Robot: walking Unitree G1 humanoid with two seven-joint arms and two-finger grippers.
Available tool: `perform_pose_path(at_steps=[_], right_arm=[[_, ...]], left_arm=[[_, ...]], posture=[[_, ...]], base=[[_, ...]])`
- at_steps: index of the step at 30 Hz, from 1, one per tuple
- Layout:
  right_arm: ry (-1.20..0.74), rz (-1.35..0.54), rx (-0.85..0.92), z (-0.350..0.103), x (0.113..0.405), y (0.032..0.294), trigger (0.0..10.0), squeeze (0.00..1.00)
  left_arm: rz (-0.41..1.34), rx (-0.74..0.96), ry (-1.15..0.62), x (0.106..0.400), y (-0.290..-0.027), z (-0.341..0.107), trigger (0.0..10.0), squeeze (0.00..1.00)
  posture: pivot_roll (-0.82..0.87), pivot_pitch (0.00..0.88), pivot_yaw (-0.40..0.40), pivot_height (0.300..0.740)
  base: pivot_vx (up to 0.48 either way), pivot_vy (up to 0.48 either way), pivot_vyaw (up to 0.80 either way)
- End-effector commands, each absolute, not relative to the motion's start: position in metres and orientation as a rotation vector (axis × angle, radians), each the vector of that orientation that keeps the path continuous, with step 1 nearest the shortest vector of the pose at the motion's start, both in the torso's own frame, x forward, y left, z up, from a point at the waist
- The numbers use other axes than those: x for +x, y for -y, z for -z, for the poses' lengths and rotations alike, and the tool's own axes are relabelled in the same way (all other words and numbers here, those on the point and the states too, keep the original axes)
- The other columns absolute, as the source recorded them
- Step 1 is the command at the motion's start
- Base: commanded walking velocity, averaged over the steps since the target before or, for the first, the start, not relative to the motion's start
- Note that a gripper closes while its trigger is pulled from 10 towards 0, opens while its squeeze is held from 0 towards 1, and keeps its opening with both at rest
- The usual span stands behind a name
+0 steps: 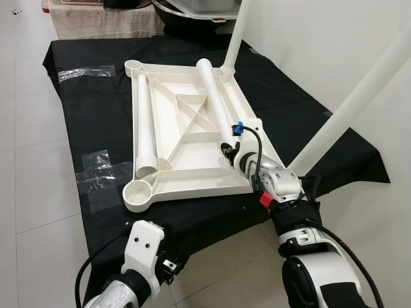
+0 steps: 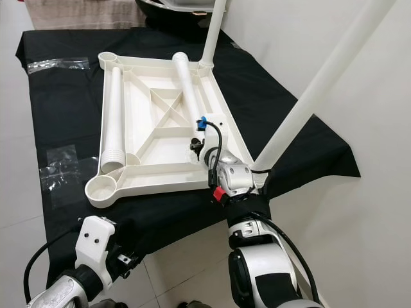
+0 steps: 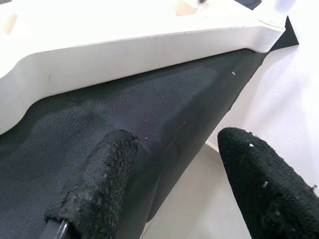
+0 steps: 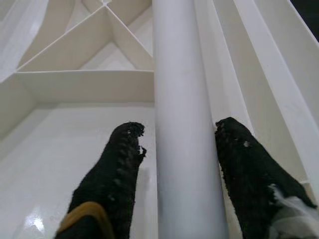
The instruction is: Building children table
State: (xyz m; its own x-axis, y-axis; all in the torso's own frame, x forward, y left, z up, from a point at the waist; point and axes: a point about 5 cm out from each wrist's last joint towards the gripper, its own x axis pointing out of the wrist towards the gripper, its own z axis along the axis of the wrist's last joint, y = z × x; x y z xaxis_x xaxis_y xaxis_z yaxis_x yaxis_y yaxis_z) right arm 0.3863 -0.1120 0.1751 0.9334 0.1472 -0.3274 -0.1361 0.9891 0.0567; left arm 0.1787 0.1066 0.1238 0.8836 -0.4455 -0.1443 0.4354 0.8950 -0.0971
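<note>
We find the white tabletop lying underside up on a black cloth over a table, with a loose leg tube lying on it, long axis pointing away from the robot. The right gripper straddles this tube, its fingers on either side, clamping not confirmed. The left gripper stands open and empty over the cloth's near edge.

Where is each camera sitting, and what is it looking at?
Left eye view: on the head, looking down at the upturned white tabletop on black cloth; both arms show.
Right eye view: beside it, same scene, shifted sideways.
Left wrist view: along the open left pincer, at the tabletop's edge and cloth.
Right wrist view: along the right pincer, fingers either side of a loose table leg.
Shared: the tabletop appears in all four.
</note>
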Motion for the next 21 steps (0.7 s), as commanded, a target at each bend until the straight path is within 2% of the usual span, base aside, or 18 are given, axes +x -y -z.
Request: perform_pose_path(at_steps=[1, 5, 6, 8, 9, 15, 21], right_arm=[[-0.329, -0.133, 0.018, -0.179, 0.387, 0.115, 10.0, 1.0], [-0.319, -0.157, 0.019, -0.181, 0.386, 0.111, 10.0, 1.0], [-0.3, -0.176, -0.005, -0.184, 0.386, 0.109, 10.0, 0.92], [-0.287, -0.19, -0.023, -0.187, 0.386, 0.108, 10.0, 0.92], [-0.283, -0.184, -0.021, -0.189, 0.386, 0.107, 10.0, 0.0], [-0.202, -0.137, -0.011, -0.205, 0.389, 0.111, 10.0, 0.0], [-0.011, -0.131, 0.109, -0.243, 0.395, 0.112, 10.0, 0.0]], left_arm=[[0.469, -0.072, -0.182, 0.177, -0.104, -0.12, 10.0, 0.0], [0.468, -0.074, -0.183, 0.177, -0.104, -0.12, 10.0, 0.0], [0.468, -0.075, -0.183, 0.176, -0.104, -0.12, 10.0, 0.0], [0.468, -0.076, -0.183, 0.177, -0.104, -0.12, 10.0, 0.0], [0.468, -0.076, -0.184, 0.177, -0.104, -0.12, 10.0, 0.0], [0.467, -0.077, -0.184, 0.177, -0.104, -0.12, 10.0, 0.0], [0.465, -0.08, -0.183, 0.177, -0.105, -0.121, 10.0, 0.0]], posture=[[0.07, 0.101, -0.174, 0.74], [0.07, 0.102, -0.174, 0.74], [0.07, 0.104, -0.174, 0.74], [0.07, 0.104, -0.174, 0.74], [0.07, 0.106, -0.174, 0.74], [0.07, 0.107, -0.175, 0.74], [0.07, 0.111, -0.173, 0.74]], base=[[0.0, 0.0, 0.0], [0.0, 0.0, 0.0], [0.0, 0.0, 0.0], [0.0, 0.0, 0.0], [0.0, 0.0, 0.0], [0.0, 0.0, 0.0], [0.0, 0.0, 0.0]])
